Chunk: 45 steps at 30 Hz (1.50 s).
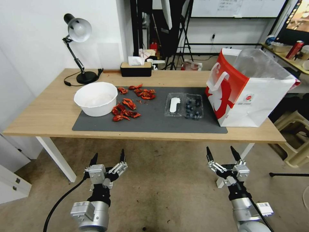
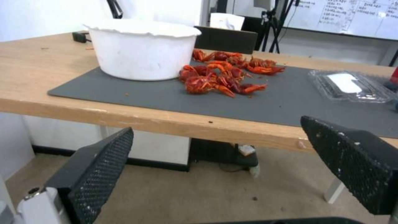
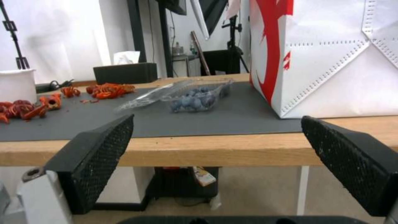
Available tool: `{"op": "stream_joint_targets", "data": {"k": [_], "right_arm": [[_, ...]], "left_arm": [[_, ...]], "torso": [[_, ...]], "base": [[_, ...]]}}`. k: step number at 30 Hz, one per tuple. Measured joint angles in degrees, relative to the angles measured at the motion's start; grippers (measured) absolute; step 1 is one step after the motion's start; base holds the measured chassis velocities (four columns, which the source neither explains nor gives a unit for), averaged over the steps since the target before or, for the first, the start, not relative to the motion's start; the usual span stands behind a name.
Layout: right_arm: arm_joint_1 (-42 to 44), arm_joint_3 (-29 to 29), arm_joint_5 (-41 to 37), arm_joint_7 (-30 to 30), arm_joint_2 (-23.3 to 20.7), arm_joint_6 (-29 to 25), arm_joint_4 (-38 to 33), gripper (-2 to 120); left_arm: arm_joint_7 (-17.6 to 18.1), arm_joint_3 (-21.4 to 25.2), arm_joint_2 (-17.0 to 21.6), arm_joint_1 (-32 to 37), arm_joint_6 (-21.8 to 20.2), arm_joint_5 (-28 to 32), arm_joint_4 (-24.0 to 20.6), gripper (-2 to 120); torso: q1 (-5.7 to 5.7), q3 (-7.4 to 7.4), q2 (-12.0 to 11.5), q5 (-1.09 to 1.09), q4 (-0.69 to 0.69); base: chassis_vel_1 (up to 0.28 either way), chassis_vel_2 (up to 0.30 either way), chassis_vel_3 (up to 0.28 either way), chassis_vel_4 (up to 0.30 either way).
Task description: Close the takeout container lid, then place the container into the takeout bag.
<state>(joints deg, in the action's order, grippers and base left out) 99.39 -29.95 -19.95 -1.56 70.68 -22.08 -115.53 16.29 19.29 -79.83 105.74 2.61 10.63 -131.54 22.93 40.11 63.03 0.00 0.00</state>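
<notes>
Head view shows the small clear plastic clamshell container of blueberries lying open on my grey mat, its labelled lid flat, beside the red-and-white paper bag. My left gripper and right gripper hang spread wide, empty, short of the table — a careless push at that flimsy lid could skid the box and spill berries.

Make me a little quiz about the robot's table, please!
1. True or false: the lid of the takeout container is already closed.
2. What sits just beside the white bowl? A) crayfish B) bananas C) cups
3. Fill in: the takeout bag stands to the container's ____ in the head view.

Key: 1 false, it lies open and flat; 2 A, red crayfish; 3 right. Both the left gripper and right gripper hang open in front of the table.
</notes>
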Motion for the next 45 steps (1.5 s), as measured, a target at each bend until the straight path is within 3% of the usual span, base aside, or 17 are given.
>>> {"op": "stream_joint_targets", "data": {"k": [8, 14, 20, 21, 28, 30, 35, 45], "right_arm": [[-0.8, 0.6, 0.7, -0.3, -0.3, 0.6, 0.2, 100], [-0.5, 0.6, 0.7, -0.3, -0.4, 0.7, -0.3, 100], [-0.3, 0.6, 1.1, 0.3, -0.2, 1.5, -1.7, 100], [-0.3, 0.6, 1.1, 0.3, -0.2, 1.5, -1.7, 100], [-2.7, 2.0, 1.3, 0.4, -0.7, 3.4, -2.2, 100], [-3.0, 2.2, 1.3, 0.4, -0.8, 3.5, -2.2, 100], [-4.8, 3.3, 0.9, 0.4, -1.8, 4.4, -1.8, 100], [-3.5, 2.8, 1.2, 0.7, -1.0, 4.4, -1.9, 100]], "left_arm": [[0.2, 0.0, 0.1, -0.1, 0.3, 0.4, 0.4, 100], [0.2, -0.8, 0.4, -1.1, 0.4, 4.5, -1.8, 100], [1.0, -0.9, 2.3, -6.2, -1.5, 20.2, -3.8, 100], [1.0, -0.9, 2.3, -6.2, -1.5, 20.2, -3.8, 100], [0.3, -1.7, 3.0, -8.2, -1.5, 35.2, -5.8, 100], [0.2, -1.8, 3.0, -8.4, -1.5, 36.2, -6.0, 100], [1.2, -3.7, 2.3, -11.4, -2.2, 45.7, -7.1, 100], [3.5, -9.4, 2.1, -18.1, -1.3, 59.9, -4.7, 100]], "torso": [[0.00, 0.00, 0.0, 0.00, 0.00], [0.00, 0.00, 0.0, -0.01, 0.00], [-0.01, 0.01, 0.0, -0.01, -0.02], [-0.01, 0.01, 0.0, -0.01, -0.02], [-0.01, 0.01, 0.0, 0.00, 0.00], [-0.01, 0.00, 0.0, 0.00, 0.00], [-0.01, 0.01, 0.0, 0.00, 0.00], [-0.01, 0.00, 0.0, 0.00, -0.01]], "base": [[0.000, 0.000, 0.000, 0.000], [0.000, 0.000, 0.000, 0.000], [0.000, 0.000, 0.000, 0.000], [0.000, 0.000, 0.000, 0.000], [0.000, 0.000, 0.000, 0.000], [0.000, 0.000, 0.000, 0.000], [0.000, 0.000, 0.000, 0.000], [0.000, 0.000, 0.000, 0.000]]}}
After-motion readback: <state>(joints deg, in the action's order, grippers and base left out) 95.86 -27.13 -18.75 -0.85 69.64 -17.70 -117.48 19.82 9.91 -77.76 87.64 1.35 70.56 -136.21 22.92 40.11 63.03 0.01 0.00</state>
